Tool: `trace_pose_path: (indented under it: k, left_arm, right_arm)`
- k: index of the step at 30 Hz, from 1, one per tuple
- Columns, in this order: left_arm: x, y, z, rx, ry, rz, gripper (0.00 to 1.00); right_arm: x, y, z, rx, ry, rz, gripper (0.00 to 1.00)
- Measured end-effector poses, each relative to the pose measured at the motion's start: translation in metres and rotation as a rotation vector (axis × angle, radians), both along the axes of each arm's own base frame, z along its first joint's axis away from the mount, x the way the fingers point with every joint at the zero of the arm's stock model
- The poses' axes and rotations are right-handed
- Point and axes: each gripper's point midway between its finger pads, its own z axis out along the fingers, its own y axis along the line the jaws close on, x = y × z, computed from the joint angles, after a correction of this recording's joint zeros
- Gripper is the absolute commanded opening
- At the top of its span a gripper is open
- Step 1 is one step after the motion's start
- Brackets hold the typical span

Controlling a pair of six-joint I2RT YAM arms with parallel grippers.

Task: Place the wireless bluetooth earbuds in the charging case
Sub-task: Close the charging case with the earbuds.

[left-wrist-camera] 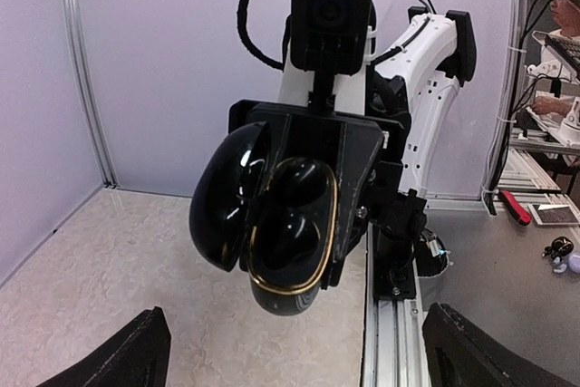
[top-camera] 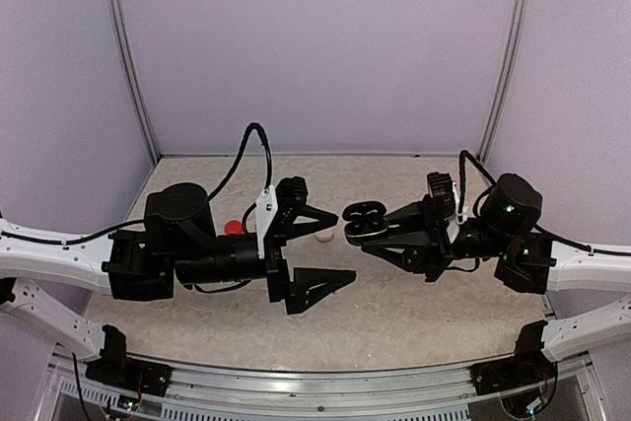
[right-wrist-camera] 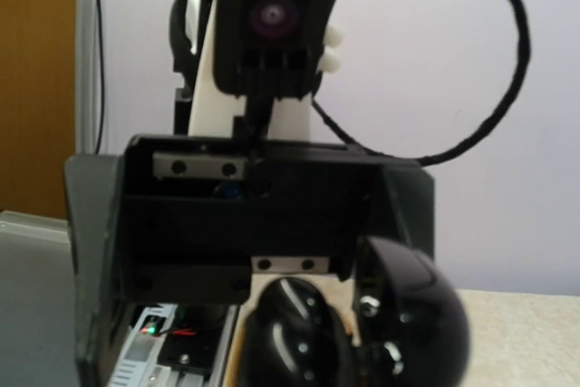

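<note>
Right fingers (top-camera: pixel 399 217) clenched on the glossy black charging case (left-wrist-camera: pixel 290 233), hinged open, gold-rimmed, two smooth wells showing. Left fingers (top-camera: pixel 320 288) splayed wide, grasping nothing. Tiny pale blob (top-camera: pixel 322 237) on the speckled bench (top-camera: pixel 414 313), too small to identify.

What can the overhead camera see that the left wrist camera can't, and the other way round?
Only the overhead view: much of both arms, a small red object behind the left arm and a tiny pale object on the table. Only the left wrist view: a look straight into the charging case, its gold-rimmed tray with two hollows; filled or not, I cannot tell. Both: the right gripper holding that open black case, facing the open left gripper.
</note>
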Motion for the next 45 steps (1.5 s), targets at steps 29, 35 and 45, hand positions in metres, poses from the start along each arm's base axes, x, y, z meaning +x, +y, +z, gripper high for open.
trace_pose_path:
  k: [29,35,45]
  left_arm:
    - [-0.018,-0.005,0.025,-0.061,-0.042,-0.091,0.93]
    - [-0.022,-0.004,0.028,-0.068,-0.053,-0.108,0.91]
    - [-0.022,-0.003,0.030,-0.072,-0.067,-0.104,0.94]
  right_arm:
    - [0.001,0.003,-0.010,-0.039,0.031,0.008,0.00]
    - [0.004,0.004,-0.010,-0.040,0.035,-0.010,0.00]
    - [0.010,0.004,-0.011,-0.040,0.041,-0.040,0.00]
